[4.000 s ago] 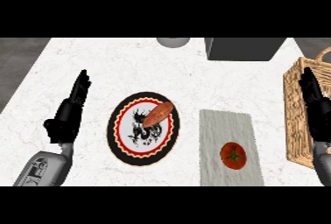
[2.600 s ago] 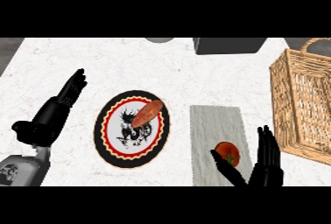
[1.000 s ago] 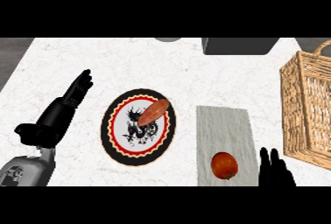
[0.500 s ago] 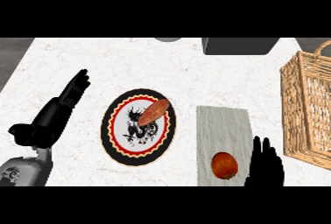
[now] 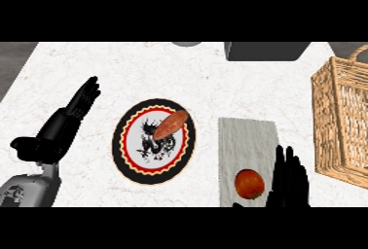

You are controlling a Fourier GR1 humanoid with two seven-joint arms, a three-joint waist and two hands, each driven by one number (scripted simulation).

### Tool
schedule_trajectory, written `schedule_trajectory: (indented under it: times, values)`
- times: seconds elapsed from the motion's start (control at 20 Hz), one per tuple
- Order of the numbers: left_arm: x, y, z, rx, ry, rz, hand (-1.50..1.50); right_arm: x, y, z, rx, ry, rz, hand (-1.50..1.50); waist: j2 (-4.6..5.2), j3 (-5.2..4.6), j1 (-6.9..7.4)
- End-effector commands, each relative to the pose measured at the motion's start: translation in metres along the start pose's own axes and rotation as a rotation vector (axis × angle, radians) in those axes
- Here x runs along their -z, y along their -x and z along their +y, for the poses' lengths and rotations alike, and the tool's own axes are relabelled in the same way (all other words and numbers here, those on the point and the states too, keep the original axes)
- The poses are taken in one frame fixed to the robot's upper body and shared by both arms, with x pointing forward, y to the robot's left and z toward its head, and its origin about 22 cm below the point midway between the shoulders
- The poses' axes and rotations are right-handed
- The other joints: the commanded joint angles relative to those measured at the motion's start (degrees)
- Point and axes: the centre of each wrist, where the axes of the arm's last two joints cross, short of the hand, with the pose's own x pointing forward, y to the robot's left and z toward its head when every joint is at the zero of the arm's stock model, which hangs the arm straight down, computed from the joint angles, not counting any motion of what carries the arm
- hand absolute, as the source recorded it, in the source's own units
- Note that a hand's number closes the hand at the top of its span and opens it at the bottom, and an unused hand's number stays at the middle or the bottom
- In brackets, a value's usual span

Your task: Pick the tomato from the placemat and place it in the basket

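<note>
Tomato [image 5: 249,184] on grey placemat [image 5: 246,146] | right hand [image 5: 289,176] beside it, fingers straight | left hand [image 5: 61,125] resting, open | basket [image 5: 345,121] at right

left hand [image 5: 61,127]: matte black, slim segmented fingers, a blunt rounded thumb below them. behind the fingers, a pale grey forearm [image 5: 27,190] with a dark marking on its shell. right hand [image 5: 289,179]: the same matte black, only long narrow fingers showing, no forearm in view.
</note>
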Motion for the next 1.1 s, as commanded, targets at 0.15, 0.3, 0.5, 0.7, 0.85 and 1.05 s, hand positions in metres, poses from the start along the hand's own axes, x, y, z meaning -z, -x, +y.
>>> schedule_trajectory:
  times: [0.15, 0.3, 0.5, 0.7, 0.85, 1.05]
  values:
    - [-0.002, 0.01, -0.001, -0.003, -0.001, -0.005, 0.0, 0.014, -0.005, 0.013, -0.007, -0.007, 0.024, -1.5, 0.04, 0.0, 0.04]
    - [0.0, -0.01, 0.008, -0.003, -0.006, 0.0, 0.0, 0.006, 0.015, 0.001, -0.056, -0.014, 0.057, -1.5, -0.02, 0.0, -0.02]
    - [-0.001, -0.004, -0.005, 0.001, 0.011, -0.001, 0.0, 0.003, -0.014, 0.02, -0.077, -0.037, 0.054, -1.5, 0.01, 0.0, 0.12]
    - [0.004, 0.007, -0.008, -0.005, 0.008, 0.006, 0.0, 0.024, -0.017, 0.027, -0.101, -0.021, 0.066, -1.5, 0.06, -0.01, 0.07]
    - [0.003, 0.008, -0.004, 0.008, 0.004, -0.006, 0.0, 0.027, 0.001, 0.044, -0.107, -0.05, 0.068, -1.5, 0.05, 0.0, 0.03]
    - [0.008, -0.006, -0.003, -0.008, -0.003, -0.004, 0.0, 0.029, 0.008, 0.046, -0.119, -0.059, 0.098, -1.5, 0.03, 0.0, -0.01]
